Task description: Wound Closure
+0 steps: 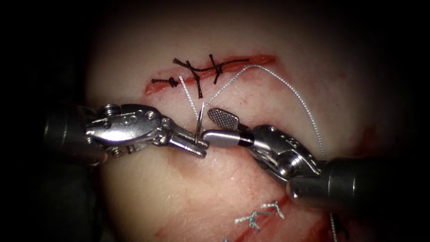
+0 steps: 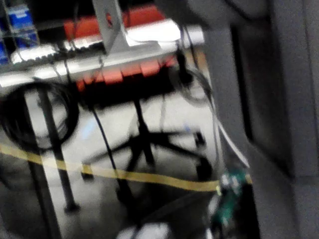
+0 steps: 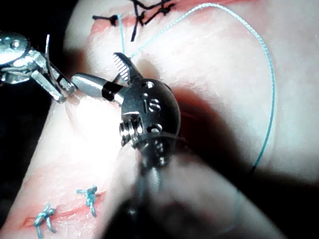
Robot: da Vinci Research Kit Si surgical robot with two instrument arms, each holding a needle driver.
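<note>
The left steel needle driver (image 1: 200,144) grips the thin curved needle (image 1: 199,121), clear of the pale tissue (image 1: 251,188). The right steel needle driver (image 1: 215,123) gapes beside it, holding nothing. White thread (image 1: 286,87) loops toward the stitched cut (image 1: 210,71).

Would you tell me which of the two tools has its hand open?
The right tool: its jaws are spread and hold nothing, while the left tool is shut on the needle.

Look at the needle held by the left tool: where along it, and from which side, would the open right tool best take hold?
The left tool clamps the needle near its lower end, clear of the tissue. Its upper shaft stands free, pale thread trailing away. The right tool, jaws open, probably grips best on that free upper shaft, coming from the right, crosswise to the curve.
</note>
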